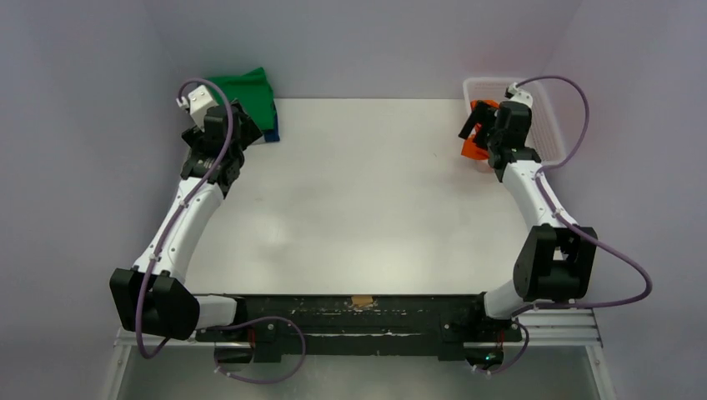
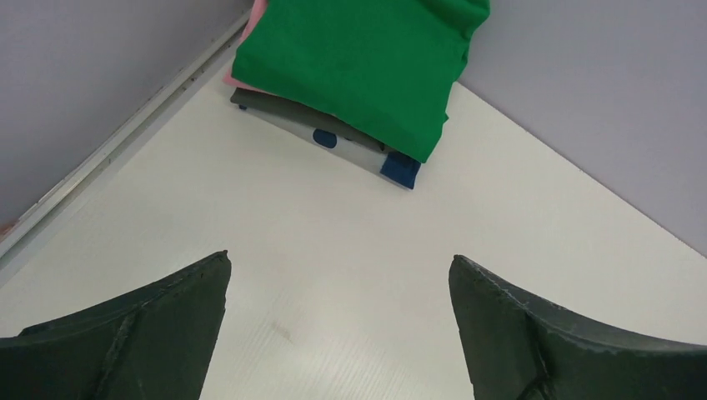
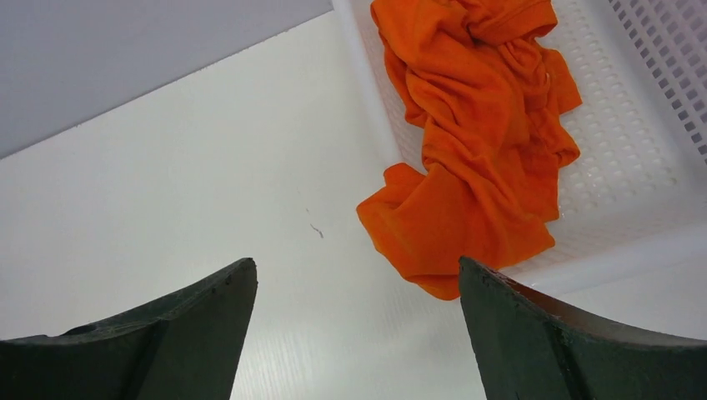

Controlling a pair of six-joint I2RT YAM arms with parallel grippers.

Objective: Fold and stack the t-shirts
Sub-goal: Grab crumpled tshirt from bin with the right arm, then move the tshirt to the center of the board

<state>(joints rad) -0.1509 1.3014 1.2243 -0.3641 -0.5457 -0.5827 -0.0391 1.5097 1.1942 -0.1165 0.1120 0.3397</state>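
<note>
White table [image 1: 358, 208] bore a folded green t-shirt [image 2: 358, 67] and an orange t-shirt [image 3: 475, 150] spilling from a basket [image 3: 642, 167]; left gripper [image 2: 339, 257] and right gripper [image 3: 357, 260] gaped empty

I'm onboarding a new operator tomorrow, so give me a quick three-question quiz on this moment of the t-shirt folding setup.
1. True or false: the orange t-shirt lies wholly inside the white mesh basket.
2. Which colour tops the folded stack in the far left corner? A pink, B green, C dark blue.
3. Fill in: the left gripper and the right gripper are both ____ and hold nothing.

Key: 1 false, part of it hangs over the rim onto the table; 2 B; 3 open.
</note>
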